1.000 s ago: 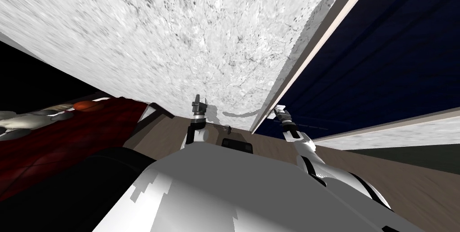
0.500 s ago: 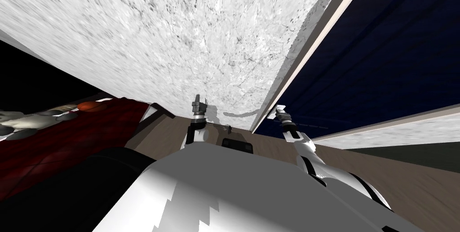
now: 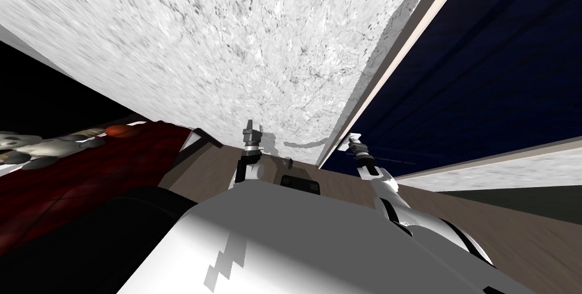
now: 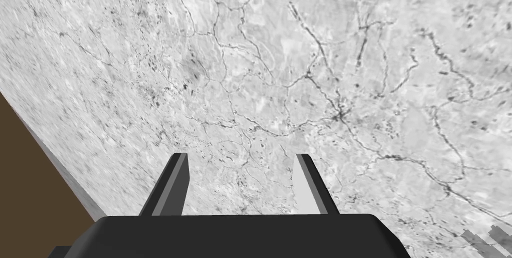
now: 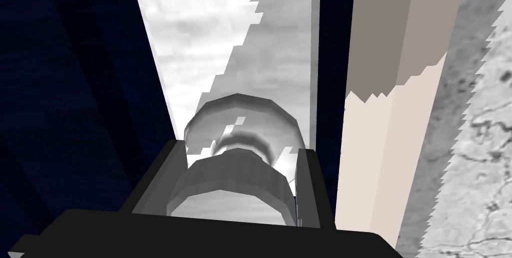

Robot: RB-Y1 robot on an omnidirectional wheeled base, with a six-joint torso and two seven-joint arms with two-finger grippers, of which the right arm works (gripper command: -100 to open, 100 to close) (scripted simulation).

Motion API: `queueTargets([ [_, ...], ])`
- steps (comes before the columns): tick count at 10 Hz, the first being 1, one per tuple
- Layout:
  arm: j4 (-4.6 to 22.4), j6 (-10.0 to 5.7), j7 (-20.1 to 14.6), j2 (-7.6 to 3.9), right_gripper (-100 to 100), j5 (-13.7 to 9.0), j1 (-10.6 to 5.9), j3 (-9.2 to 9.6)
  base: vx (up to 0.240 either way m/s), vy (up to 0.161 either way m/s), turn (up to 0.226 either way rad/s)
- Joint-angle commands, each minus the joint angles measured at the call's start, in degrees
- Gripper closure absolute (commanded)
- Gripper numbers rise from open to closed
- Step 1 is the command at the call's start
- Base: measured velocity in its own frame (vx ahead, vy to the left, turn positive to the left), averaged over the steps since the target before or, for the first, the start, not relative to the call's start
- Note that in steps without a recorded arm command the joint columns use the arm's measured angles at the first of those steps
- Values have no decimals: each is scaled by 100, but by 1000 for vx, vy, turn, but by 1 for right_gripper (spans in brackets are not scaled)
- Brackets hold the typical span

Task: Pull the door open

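Note:
The door (image 3: pixel 483 80) is dark navy and stands to the right of a cream door frame (image 3: pixel 392 63). My right gripper (image 3: pixel 353 140) is at the door's edge next to the frame. In the right wrist view a round grey door knob (image 5: pixel 240 120) sits between the fingers of the right gripper (image 5: pixel 237 150), which is shut on the knob's sides, with the navy door (image 5: pixel 65 95) on one side and the cream frame (image 5: pixel 380 120) on the other. My left gripper (image 3: pixel 250 128) points at the marbled white wall (image 3: pixel 227 34). In its wrist view the left gripper (image 4: pixel 240 157) is open with nothing between its fingers.
A dark red bed (image 3: pixel 85 177) lies at my left, with a grey plush toy (image 3: pixel 34 148) and an orange ball (image 3: pixel 119 131) on it. Brown wood floor (image 3: pixel 511 234) spreads to the right. A black area (image 3: pixel 45 97) shows beyond the wall's left edge.
The whole head picture has shifted a little: the bed and toy slid right and up, so my head moved. Both grippers stand as before.

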Motion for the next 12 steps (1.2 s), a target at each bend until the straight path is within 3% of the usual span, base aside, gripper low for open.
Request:
queueTargets([
  [1, 25, -14, -282, 9, 100, -99, -34, -2, -38, -57, 59],
  [12, -33, 77, -1763, 106, 100, -692, -74, 77, -42, -45, 59],
])
